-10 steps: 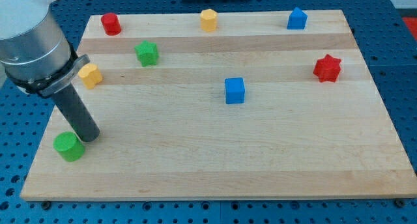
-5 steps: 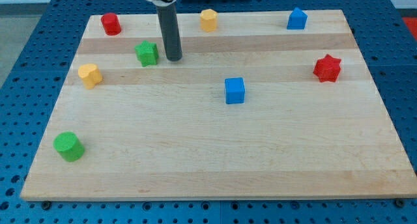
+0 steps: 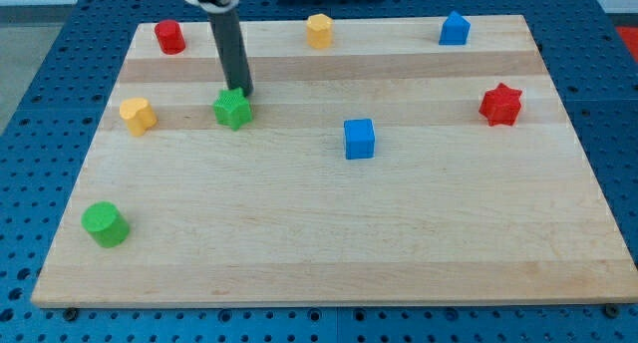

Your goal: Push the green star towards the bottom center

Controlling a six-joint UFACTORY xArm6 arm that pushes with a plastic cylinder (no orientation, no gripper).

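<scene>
The green star (image 3: 232,110) lies on the wooden board (image 3: 329,233) in its upper left part. My tip (image 3: 239,90) stands right at the star's top edge, touching it or very nearly so. The dark rod rises from there to the view's top. The star sits to the right of the yellow block (image 3: 138,115) and well left of the blue cube (image 3: 359,139).
A red block (image 3: 169,36), a yellow block (image 3: 319,30) and a blue block (image 3: 455,29) stand along the board's top edge. A red star (image 3: 500,105) is at the right. A green cylinder (image 3: 105,224) is at the bottom left.
My tip went from the green cylinder up to the star's right side, then round to its top. The star has slid down the view by a short way.
</scene>
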